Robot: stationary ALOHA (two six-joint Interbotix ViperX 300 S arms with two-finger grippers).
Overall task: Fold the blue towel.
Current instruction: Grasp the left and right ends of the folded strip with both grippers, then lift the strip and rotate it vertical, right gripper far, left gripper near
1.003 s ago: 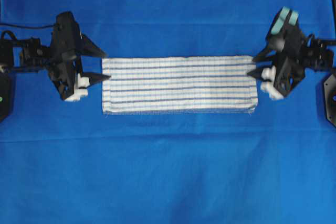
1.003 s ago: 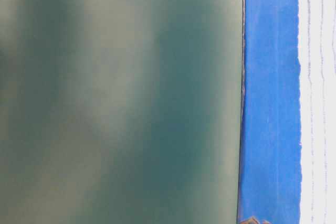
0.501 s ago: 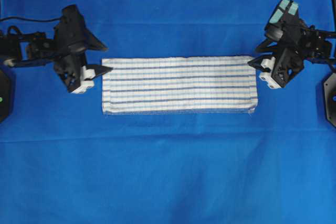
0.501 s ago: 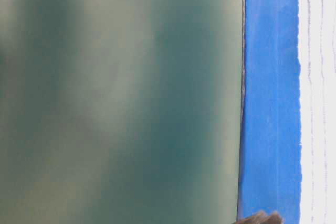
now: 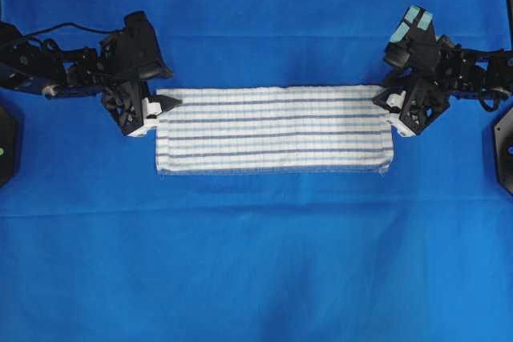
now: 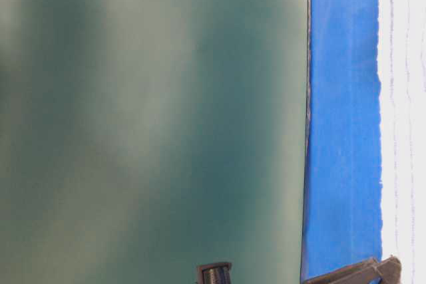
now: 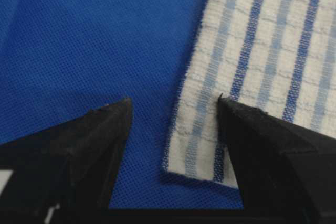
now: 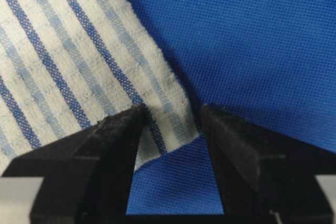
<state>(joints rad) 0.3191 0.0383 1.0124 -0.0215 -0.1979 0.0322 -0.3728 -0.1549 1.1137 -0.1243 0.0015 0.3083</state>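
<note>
The blue towel [image 5: 272, 130], white with dark-blue and light-blue stripes, lies flat as a long folded strip on the blue sheet. My left gripper [image 5: 164, 106] is at its far-left corner. In the left wrist view it [image 7: 173, 109] is open, with that towel corner [image 7: 210, 145] between the fingers, the right fingertip over the cloth. My right gripper [image 5: 385, 105] is at the far-right corner. In the right wrist view it [image 8: 170, 115] is open around the towel corner [image 8: 168, 124]. Neither holds anything.
A plain solid-blue sheet [image 5: 256, 262] covers the whole table. In the table-level view a blurred green surface [image 6: 153, 124] fills the left, with the sheet [image 6: 343, 131], the towel's edge [image 6: 403, 131] and a dark gripper part [image 6: 359, 274] at the right.
Both grippers have moved inward from beside the towel's short ends to its far corners and dipped down over them. The towel has not moved.
</note>
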